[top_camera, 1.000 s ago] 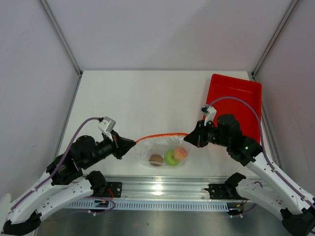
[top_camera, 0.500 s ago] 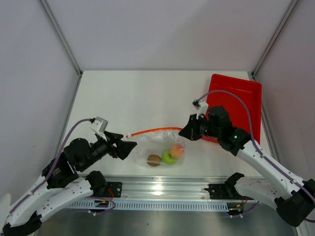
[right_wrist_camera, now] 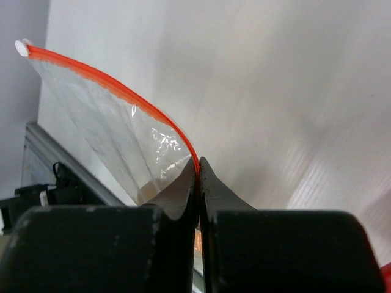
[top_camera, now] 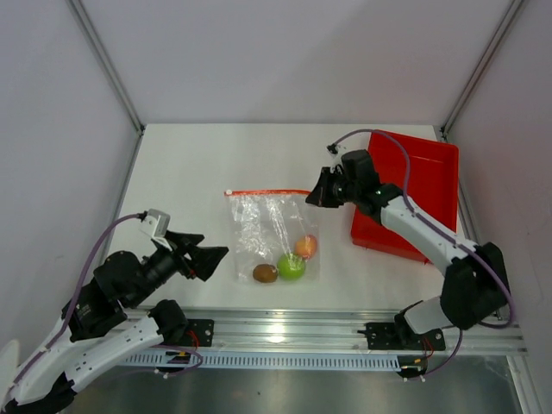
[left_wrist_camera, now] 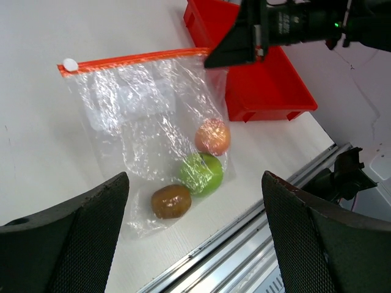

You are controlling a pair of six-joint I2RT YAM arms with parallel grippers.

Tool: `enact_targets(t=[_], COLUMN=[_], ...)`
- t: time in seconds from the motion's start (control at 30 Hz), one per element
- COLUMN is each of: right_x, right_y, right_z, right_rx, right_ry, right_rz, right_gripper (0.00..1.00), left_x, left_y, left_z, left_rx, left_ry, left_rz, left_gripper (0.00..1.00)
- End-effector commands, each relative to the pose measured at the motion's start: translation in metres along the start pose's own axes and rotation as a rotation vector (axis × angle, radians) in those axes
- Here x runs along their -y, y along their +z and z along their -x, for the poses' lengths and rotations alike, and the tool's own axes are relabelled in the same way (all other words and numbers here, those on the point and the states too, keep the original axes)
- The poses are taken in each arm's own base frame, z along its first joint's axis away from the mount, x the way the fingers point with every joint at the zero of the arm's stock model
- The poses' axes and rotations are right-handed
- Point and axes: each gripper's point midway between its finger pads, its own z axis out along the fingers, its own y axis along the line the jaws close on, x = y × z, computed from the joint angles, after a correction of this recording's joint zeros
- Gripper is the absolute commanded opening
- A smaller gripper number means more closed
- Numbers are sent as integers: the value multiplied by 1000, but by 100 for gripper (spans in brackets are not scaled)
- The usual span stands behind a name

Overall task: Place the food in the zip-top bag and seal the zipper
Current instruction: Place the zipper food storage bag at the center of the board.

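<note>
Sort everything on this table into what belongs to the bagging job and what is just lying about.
Belongs to the job: clear floppy plastic zip-top bag; thin orange-red zipper strip; round green apple, orange-pink peach-like fruit and small brown lump, all inside the bag.

Just lying about: red rectangular plastic tray.

A white table (top_camera: pixel 216 155) is enclosed on three sides by plain pale walls (top_camera: pixel 285 52), joined by slanted metal struts (top_camera: pixel 108 65); an aluminium rail (top_camera: pixel 285 328) is fixed along its near edge.

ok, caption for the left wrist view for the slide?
Open left end effector faces the zip-top bag with the food inside; right end effector pinches its zipper end.
</note>
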Motion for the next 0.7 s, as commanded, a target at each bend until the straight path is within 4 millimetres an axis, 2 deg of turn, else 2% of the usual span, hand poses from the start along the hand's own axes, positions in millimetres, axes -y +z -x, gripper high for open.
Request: enact_targets(t=[0.0, 0.03, 0.07, 0.1, 0.13, 0.17, 0.2, 0.23, 0.27, 0.37, 0.4, 0.47, 0.5, 0.67], right_x=[10, 16, 35, 42, 44, 60, 61, 66, 78, 83, 92, 99, 107, 120], right_y=[25, 33, 52, 60, 66, 84, 92, 99, 115, 133, 143, 152, 159, 166], right_z=[52, 56, 48, 51, 66, 56, 65, 66, 55, 58, 50, 49, 42, 33], right_rx=[99, 102, 55, 49, 75, 29, 42, 35, -4, 2, -19, -28, -46, -49], right_ry=[-29, -38, -41, -46, -55, -49, -56, -51, -42, -29, -19, -8, -2, 14], right_rz=[-70, -98, -154, -182, -206, -244, -257, -266, -283, -283, -296, -313, -330, -370], right_gripper=[0, 0, 0, 0, 0, 0, 0, 0, 0, 0, 0, 0, 0, 0], left_x=[5, 7, 7, 8, 9, 9, 10, 10, 10, 11, 11, 13, 13, 17], left_y=[-5, -6, -5, -5, -6, -5, -6, -7, -7, -8, -8, -6, -6, -1], left_z=[10, 9, 8, 6, 7, 6, 6, 7, 7, 8, 7, 6, 5, 2], left_rx=[25, 22, 22, 20, 22, 21, 22, 25, 26, 27, 25, 22, 21, 13], left_ry=[-15, -20, -21, -24, -26, -28, -27, -27, -27, -26, -25, -25, -26, -31], left_rz=[-22, -29, -33, -38, -46, -49, -53, -54, -59, -63, -63, -70, -73, -90], left_gripper=[90, 90, 90, 90, 90, 90, 90, 90, 90, 90, 90, 90, 90, 90])
